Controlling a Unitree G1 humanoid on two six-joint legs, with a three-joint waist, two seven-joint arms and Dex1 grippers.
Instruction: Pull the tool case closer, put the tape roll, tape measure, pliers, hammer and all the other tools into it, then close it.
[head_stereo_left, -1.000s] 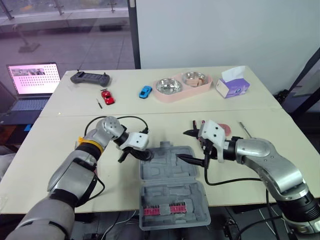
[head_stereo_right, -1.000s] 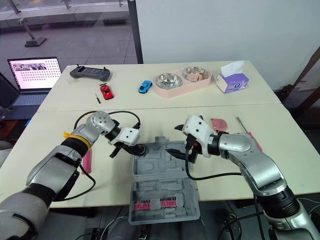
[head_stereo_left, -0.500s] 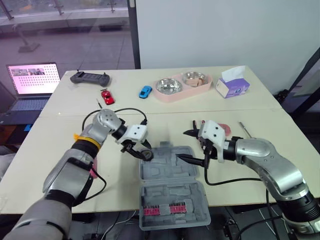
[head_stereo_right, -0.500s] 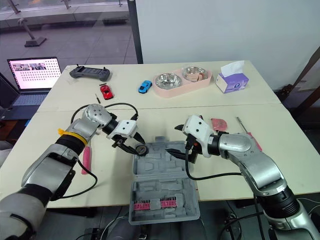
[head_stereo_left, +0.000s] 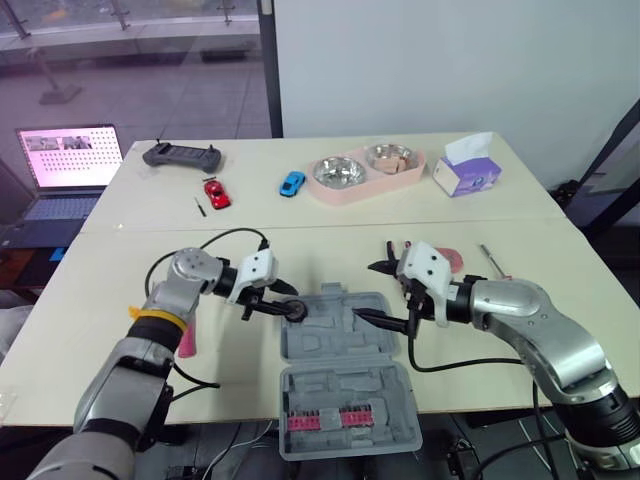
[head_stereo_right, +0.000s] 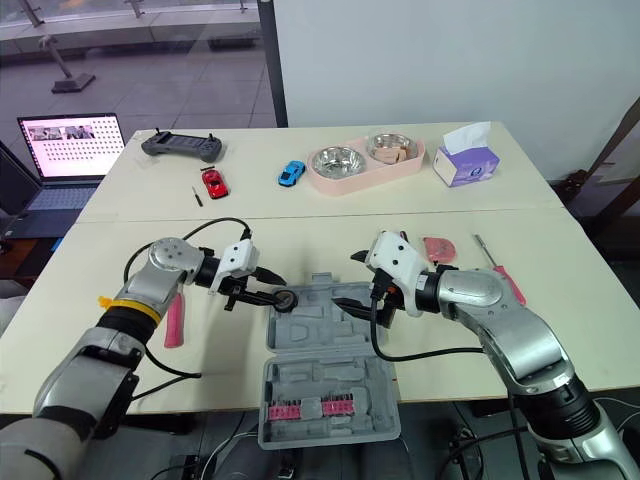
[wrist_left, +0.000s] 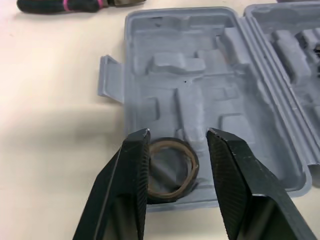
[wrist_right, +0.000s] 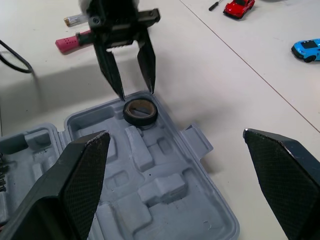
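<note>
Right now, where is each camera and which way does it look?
Left eye view: head, looking down at the table; left arm, right arm show.
Right eye view: beside it, same scene.
Left wrist view: left wrist, along the open left gripper toward the tape roll in the tool case.
Right wrist view: right wrist, along the open right gripper; shares that tape roll and tool case.

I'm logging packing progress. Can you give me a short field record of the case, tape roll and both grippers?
tool case: open, both halves flat on the table
tape roll: lying in a corner recess of the case
left gripper: open, one finger each side of the roll
right gripper: open wide over the case's right side
outside case: pink-handled tool, screwdriver
</note>
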